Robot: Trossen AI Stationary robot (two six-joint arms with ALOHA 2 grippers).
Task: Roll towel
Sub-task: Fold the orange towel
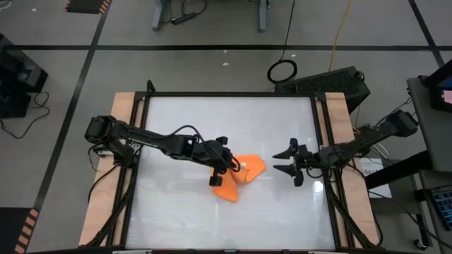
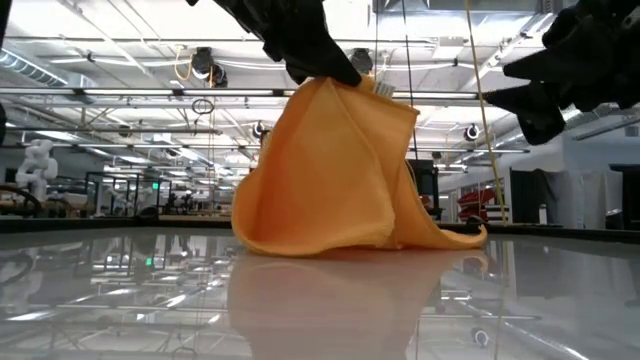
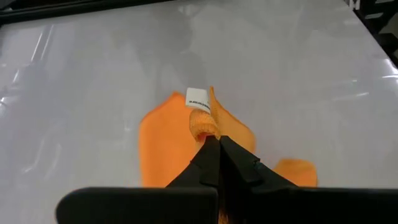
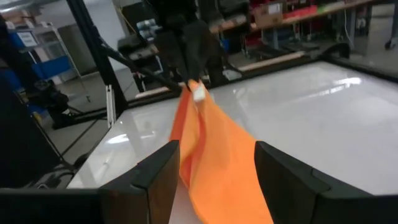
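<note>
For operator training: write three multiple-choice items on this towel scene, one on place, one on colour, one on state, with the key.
1. Where is the right gripper?
A. beside the towel, apart from it
B. clamped on the towel
C. resting on the wooden table edge

2. What colour is the towel?
A. blue
B. orange
C. grey

3. How is the towel lying?
A. flat and spread out
B. rolled up tight
C. one part lifted, the rest on the table

Key: A, in the high view the open fingers stand clear of the cloth. B, it is orange in every view. C, the low view shows the left gripper pinching a raised corner while the lower edge rests on the white table.
</note>
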